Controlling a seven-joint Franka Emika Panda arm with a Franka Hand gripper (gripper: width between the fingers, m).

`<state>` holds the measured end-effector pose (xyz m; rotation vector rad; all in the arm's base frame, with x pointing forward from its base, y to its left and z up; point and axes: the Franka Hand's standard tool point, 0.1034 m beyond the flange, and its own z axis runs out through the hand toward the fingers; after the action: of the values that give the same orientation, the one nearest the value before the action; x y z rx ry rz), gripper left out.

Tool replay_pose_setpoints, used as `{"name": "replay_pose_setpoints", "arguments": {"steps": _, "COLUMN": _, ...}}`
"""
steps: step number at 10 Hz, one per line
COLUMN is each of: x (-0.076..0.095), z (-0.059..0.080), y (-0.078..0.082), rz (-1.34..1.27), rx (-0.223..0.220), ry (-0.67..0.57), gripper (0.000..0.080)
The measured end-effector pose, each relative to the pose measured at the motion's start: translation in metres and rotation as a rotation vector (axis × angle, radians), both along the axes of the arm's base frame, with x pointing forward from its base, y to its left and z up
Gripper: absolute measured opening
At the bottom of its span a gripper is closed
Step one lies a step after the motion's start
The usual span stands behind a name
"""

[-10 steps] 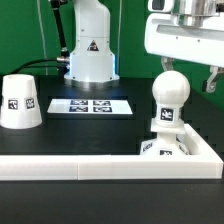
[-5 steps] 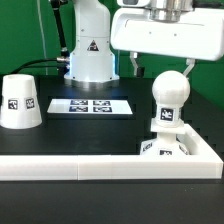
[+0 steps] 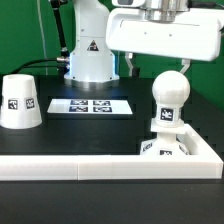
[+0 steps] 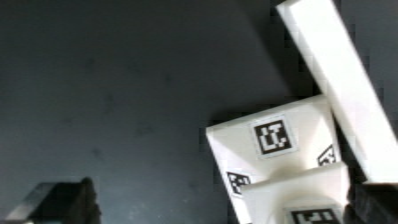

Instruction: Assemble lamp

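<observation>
While the bulb (image 3: 171, 92) stands upright on the base (image 3: 165, 147) in the white wall's (image 3: 110, 165) corner, its axis vertical, we see the shade (image 3: 20, 101) well apart, narrow end up. We cannot tell whether the gripper (image 3: 160, 65) is parted.

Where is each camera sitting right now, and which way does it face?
Exterior view: off the arm, low at the table's edge, facing across the white wall toward the shade, the marker board and the bulb on the base; the gripper hangs at the top.
Wrist view: on the wrist, looking down at the tagged base; a dark fingertip shows.
Shared: the base.
</observation>
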<state>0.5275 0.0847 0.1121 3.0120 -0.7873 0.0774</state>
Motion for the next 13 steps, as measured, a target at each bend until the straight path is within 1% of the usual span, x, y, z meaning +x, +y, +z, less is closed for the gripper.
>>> {"name": "replay_pose_setpoints", "arguments": {"steps": 1, "x": -0.005, "z": -0.003, "y": -0.016, "rz": 0.1, "rx": 0.003, "ry": -0.008, "gripper": 0.0699}}
{"name": "replay_pose_setpoints", "arguments": {"steps": 2, "x": -0.02, "z": -0.004, "y": -0.05, "rz": 0.12, "rx": 0.014, "ry": -0.014, "gripper": 0.0699}}
{"name": "replay_pose_setpoints", "arguments": {"steps": 3, "x": -0.03, "z": -0.002, "y": -0.076, "rz": 0.116, "rx": 0.019, "ry": -0.008, "gripper": 0.0699}}
{"name": "replay_pose_setpoints", "arguments": {"steps": 5, "x": -0.035, "z": 0.001, "y": -0.118, "rz": 0.165, "rx": 0.022, "ry": -0.012, "gripper": 0.0699}}
{"name": "replay_pose_setpoints", "arguments": {"steps": 6, "x": -0.036, "z": 0.001, "y": -0.133, "rz": 0.166, "rx": 0.018, "ry": -0.012, "gripper": 0.0699}}
{"name": "replay_pose_setpoints", "arguments": {"steps": 8, "x": -0.038, "z": 0.0, "y": -0.144, "rz": 0.166, "rx": 0.014, "ry": -0.009, "gripper": 0.0699}}
{"name": "replay_pose_setpoints", "arguments": {"steps": 10, "x": -0.04, "z": 0.0, "y": -0.16, "rz": 0.182, "rx": 0.007, "ry": -0.007, "gripper": 0.0699}}
{"name": "replay_pose_setpoints", "arguments": {"steps": 11, "x": -0.043, "z": 0.0, "y": -0.171, "rz": 0.209, "rx": 0.003, "ry": -0.006, "gripper": 0.0699}}
{"name": "replay_pose_setpoints", "arguments": {"steps": 13, "x": -0.057, "z": 0.0, "y": -0.206, "rz": 0.247, "rx": 0.001, "ry": 0.001, "gripper": 0.0699}}
